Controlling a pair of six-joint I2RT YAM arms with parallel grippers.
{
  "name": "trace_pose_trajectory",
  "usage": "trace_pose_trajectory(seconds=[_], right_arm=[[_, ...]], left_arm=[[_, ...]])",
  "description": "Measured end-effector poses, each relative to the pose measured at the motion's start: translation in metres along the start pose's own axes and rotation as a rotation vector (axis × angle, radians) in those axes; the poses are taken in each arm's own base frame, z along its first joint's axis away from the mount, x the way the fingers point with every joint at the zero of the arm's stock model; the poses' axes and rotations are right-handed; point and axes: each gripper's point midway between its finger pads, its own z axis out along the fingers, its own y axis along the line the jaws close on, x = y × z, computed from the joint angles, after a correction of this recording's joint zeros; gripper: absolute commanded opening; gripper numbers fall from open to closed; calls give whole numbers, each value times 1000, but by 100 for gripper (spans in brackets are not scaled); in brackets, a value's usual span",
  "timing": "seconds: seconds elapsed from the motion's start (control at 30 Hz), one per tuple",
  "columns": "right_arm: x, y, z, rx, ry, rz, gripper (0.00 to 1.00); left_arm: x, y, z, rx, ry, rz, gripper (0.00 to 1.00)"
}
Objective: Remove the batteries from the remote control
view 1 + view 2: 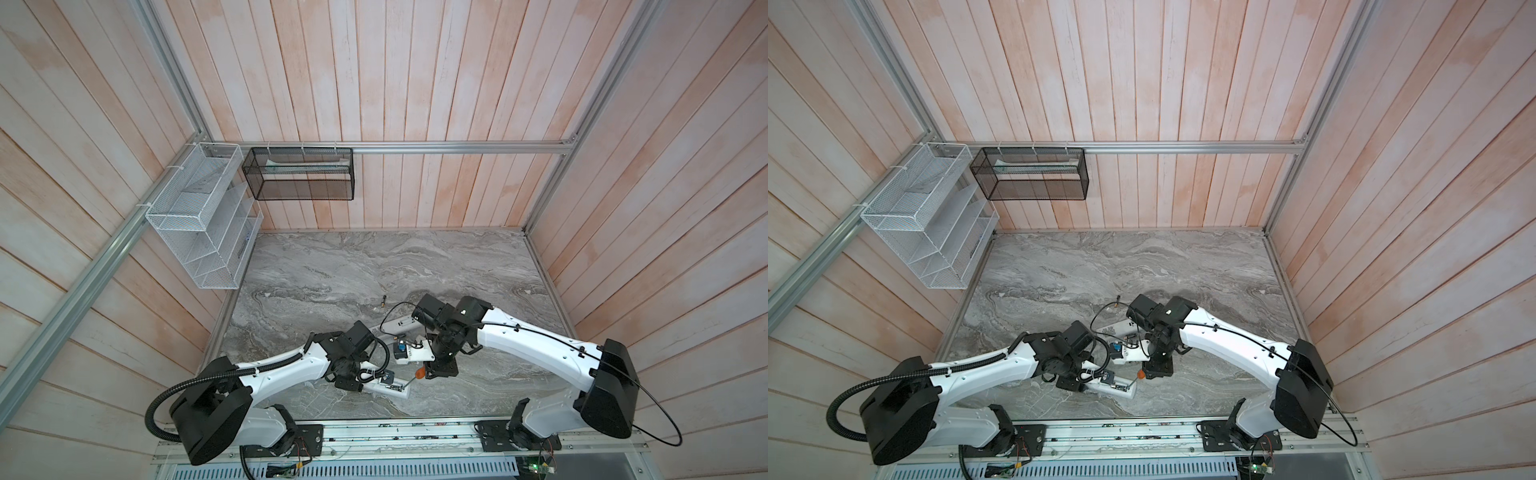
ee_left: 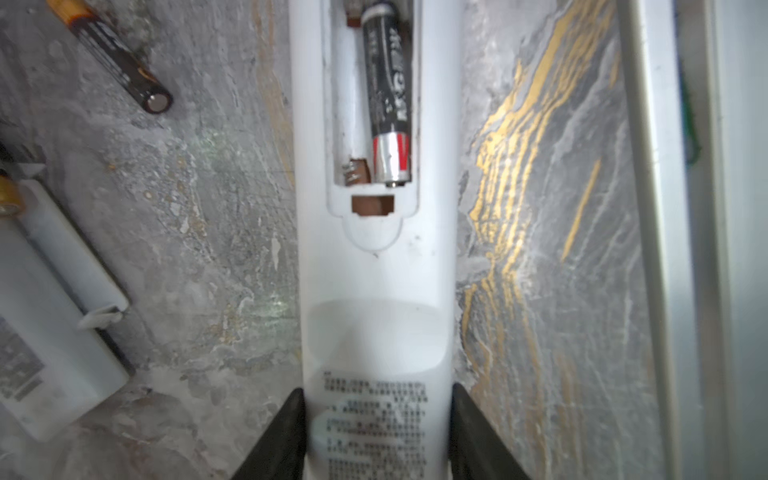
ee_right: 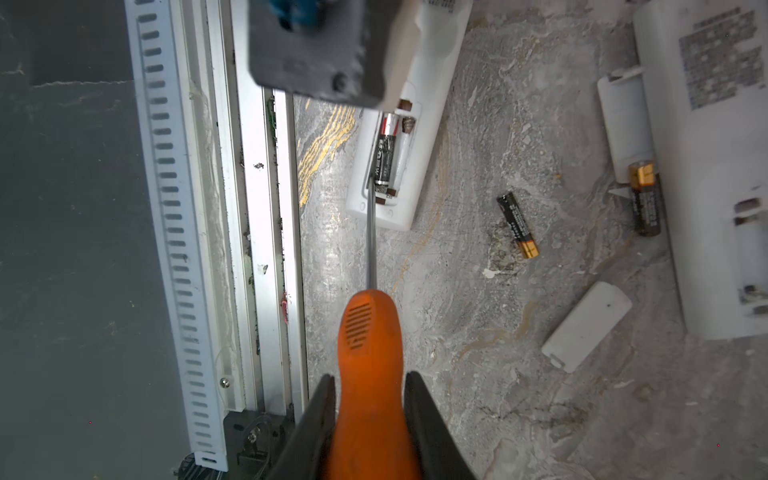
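A white remote control [image 2: 376,291] lies back-up on the marble table, and my left gripper [image 2: 377,415] is shut on its printed end. In its uncovered compartment one dark battery [image 2: 388,104] sits beside a bare slot. My right gripper [image 3: 370,386] is shut on the orange-handled screwdriver [image 3: 370,332], whose metal tip reaches into the compartment at the end of that battery [image 3: 385,153]. Two loose batteries lie on the table, one [image 3: 518,224] near the remote and another [image 3: 645,199] further off. In a top view both grippers meet near the table's front edge by the remote [image 1: 390,388].
A second white remote [image 3: 715,166] lies beside the further loose battery, with two detached white covers [image 3: 586,326] [image 3: 623,124] near it. One more battery [image 1: 383,301] lies towards the middle of the table. The metal rail [image 3: 266,249] runs close along the held remote.
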Motion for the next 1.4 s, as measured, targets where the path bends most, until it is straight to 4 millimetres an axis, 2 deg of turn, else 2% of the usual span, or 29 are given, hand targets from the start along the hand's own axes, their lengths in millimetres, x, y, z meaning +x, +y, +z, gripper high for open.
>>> trace_pose_trajectory(seconds=[0.2,0.23,0.37,0.43,0.53,0.73,0.93,1.03,1.17,1.33,1.37,1.4], right_arm=[[-20,20,2,141,107,-72,0],[-24,23,5,167,107,-77,0],[-26,35,10,277,141,-74,0],[-27,41,11,329,150,-77,0],[-28,47,13,399,153,-72,0],[-25,54,19,494,120,-53,0],[-25,59,25,564,47,-18,0],[-34,59,25,588,-2,19,0],[-63,59,25,614,-134,143,0],[-98,62,33,676,-309,282,0],[-98,65,35,695,-320,289,0],[-98,68,36,712,-330,294,0]], left_arm=[[-3,-10,-13,143,46,-111,0],[-9,-13,-16,173,19,-131,0],[-57,-10,-36,231,-173,-152,0],[-70,-11,-43,259,-233,-160,0],[-79,-19,-49,319,-282,-187,0],[-83,-31,-50,391,-317,-258,0],[-69,-50,-41,426,-284,-363,0],[-67,-47,-44,404,-282,-406,0],[-62,-28,-44,338,-266,-491,21],[-57,8,-45,237,-238,-622,39],[-57,16,-45,220,-231,-653,47],[-56,21,-44,208,-228,-677,52]])
